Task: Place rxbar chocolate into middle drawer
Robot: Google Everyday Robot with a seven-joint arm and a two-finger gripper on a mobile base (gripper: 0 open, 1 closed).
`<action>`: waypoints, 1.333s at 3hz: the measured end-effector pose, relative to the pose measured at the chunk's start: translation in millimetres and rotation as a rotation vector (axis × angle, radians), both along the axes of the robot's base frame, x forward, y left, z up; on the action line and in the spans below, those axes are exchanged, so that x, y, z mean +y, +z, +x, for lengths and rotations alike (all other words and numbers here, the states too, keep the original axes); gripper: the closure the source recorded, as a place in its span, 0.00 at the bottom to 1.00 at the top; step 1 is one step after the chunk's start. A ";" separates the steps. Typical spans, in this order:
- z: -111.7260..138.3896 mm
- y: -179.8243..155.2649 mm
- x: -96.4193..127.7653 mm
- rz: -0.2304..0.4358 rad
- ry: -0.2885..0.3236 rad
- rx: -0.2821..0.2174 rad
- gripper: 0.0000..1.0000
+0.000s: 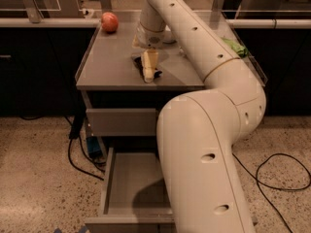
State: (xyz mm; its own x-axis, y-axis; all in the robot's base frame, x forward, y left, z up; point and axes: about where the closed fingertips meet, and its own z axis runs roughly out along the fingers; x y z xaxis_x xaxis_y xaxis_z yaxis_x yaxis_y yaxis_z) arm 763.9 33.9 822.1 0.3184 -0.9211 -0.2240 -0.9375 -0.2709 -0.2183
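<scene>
The rxbar chocolate (139, 63), a small black bar, lies on the grey cabinet top (107, 67) near its middle. My gripper (149, 74) points straight down onto it, and its cream fingers (149, 62) stand wide apart across the bar, whose black ends show on both sides of them. The bar is still at tabletop level. Below the closed top drawer (121, 122), a lower drawer (127, 181) stands pulled out and open, with its right part hidden behind my arm.
A red apple (110, 21) sits at the back left of the cabinet top. A green bag (236, 47) lies at the right edge behind my arm. Cables (80, 154) run over the speckled floor on both sides. Dark cabinets flank the stand.
</scene>
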 end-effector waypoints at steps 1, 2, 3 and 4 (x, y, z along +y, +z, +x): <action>0.0 0.0 0.0 0.000 0.000 0.000 0.41; 0.0 0.0 0.0 0.000 0.000 0.000 0.63; 0.0 0.0 0.0 0.000 0.000 0.000 0.87; 0.0 0.0 0.0 0.000 0.000 0.000 1.00</action>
State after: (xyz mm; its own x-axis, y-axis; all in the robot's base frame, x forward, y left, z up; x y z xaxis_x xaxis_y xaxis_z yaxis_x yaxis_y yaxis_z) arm 764.0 34.0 822.0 0.3184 -0.9211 -0.2241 -0.9375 -0.2709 -0.2184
